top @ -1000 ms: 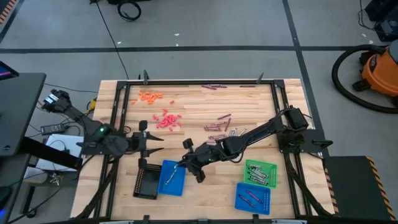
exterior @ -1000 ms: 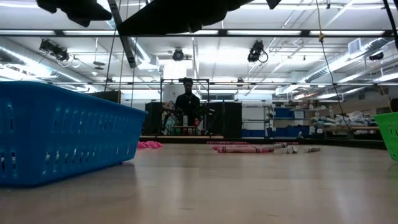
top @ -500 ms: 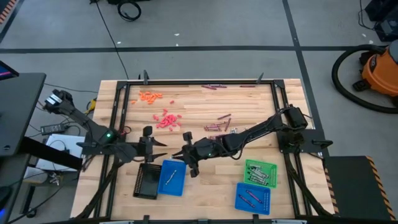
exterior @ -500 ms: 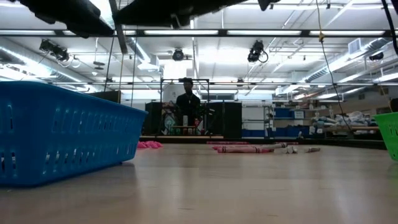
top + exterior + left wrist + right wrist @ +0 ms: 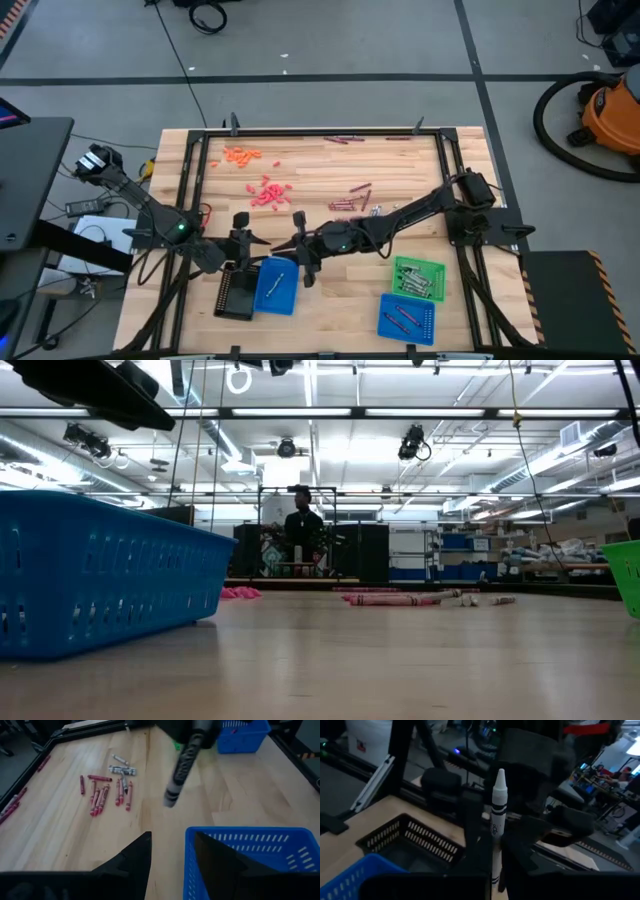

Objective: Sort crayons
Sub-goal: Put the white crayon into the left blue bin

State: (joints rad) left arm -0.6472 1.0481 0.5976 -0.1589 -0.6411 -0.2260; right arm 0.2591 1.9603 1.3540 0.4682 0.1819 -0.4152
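Observation:
My right gripper (image 5: 300,248) is shut on a silver-grey crayon (image 5: 496,820) above the table, just beyond the far edge of a blue tray (image 5: 275,285). My left gripper (image 5: 254,240) stands open a little to its left, facing it; the crayon (image 5: 178,772) shows ahead of its spread fingers (image 5: 135,862). Loose crayons lie on the wood in groups: orange (image 5: 240,155), red-pink (image 5: 268,192), dark purple (image 5: 350,198) and silver-grey (image 5: 378,212). My right gripper pinches the crayon's blunt end (image 5: 494,870) between its two fingers. The crayon lies along the fingers and juts out past them, its pointed tip (image 5: 500,774) toward my left gripper. It is lifted clear of the table and the trays.
A black tray (image 5: 235,293) stands against the blue tray's left side. A green tray (image 5: 418,278) and a second blue tray (image 5: 407,318) holding crayons sit at the near right. More purple crayons (image 5: 336,140) lie by the far edge. Black frame rails run along the table's edges.
My right gripper has risen from over the blue tray and tipped up, so the crayon now points nearly level toward my left gripper instead of down. My left gripper has come down and toward the near edge, closer to the blue tray and the crayon, staying open.

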